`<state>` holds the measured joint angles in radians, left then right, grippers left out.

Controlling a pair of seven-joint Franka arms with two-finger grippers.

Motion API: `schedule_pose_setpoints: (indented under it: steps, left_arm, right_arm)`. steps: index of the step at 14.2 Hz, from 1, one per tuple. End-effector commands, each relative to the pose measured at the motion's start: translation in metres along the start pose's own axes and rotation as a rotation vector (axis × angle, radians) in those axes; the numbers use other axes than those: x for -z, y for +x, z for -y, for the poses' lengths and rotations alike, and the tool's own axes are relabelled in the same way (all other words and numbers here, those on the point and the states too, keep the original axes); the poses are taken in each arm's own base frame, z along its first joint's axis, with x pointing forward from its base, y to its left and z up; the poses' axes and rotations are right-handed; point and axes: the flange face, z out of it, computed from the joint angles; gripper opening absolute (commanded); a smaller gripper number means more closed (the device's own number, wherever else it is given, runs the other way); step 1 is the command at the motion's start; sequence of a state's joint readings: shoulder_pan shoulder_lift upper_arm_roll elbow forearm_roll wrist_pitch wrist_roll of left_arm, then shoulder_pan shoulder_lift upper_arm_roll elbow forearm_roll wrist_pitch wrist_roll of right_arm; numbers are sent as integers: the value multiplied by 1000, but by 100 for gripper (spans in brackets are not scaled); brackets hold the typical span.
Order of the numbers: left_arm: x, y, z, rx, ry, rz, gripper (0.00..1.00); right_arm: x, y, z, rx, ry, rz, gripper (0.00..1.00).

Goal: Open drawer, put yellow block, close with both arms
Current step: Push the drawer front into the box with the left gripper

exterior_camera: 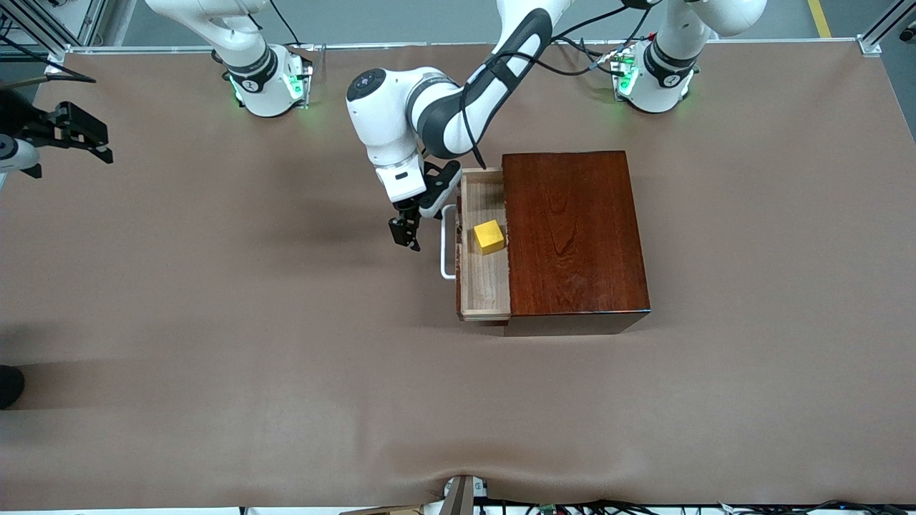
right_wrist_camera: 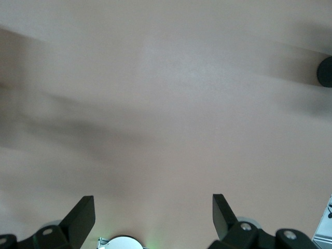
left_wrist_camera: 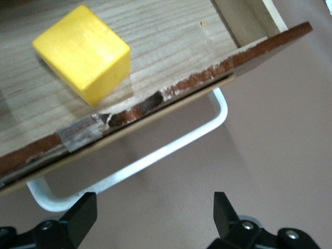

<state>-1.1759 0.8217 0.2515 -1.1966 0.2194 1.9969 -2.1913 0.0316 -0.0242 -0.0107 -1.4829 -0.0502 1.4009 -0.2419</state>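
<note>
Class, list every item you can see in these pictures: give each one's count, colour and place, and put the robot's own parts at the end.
Glossy reddish-brown wooden box: one, on the brown table.
Pale light-wood drawer: one, partly open, white bar handle.
Small yellow block: one, in the drawer.
Left gripper: black, open, over the table beside the handle.
Right gripper: black, open, waiting over the right arm's end of the table.

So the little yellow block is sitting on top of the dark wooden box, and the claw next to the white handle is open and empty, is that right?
Not quite. The yellow block lies inside the pulled-out drawer, not on top of the wooden box; the front view shows it. The rest holds: the left claw beside the white handle is open and empty.
</note>
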Motion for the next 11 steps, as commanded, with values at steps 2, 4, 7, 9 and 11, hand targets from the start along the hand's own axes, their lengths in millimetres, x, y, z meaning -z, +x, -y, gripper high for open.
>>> schedule_pose_setpoints:
  steps: [2, 4, 7, 9, 11]
  left_arm:
    - [-12, 17, 6, -19, 55, -63, 100]
    - [-14, 21, 4, -13, 58, -65, 100]
    - [-10, 33, 0, -38, 78, -66, 100]
    - [-3, 42, -4, -42, 79, -57, 100]
    - [-3, 52, -6, -50, 95, -61, 100]
  right_arm:
    - [3, -4, 8, 14, -2, 15, 100]
    - [4, -2, 8, 11, 70, -12, 100]
    - [4, -3, 7, -13, 92, -17, 100]
    - [3, -2, 8, -36, 91, -14, 100]
    - [3, -2, 11, -30, 90, -12, 100]
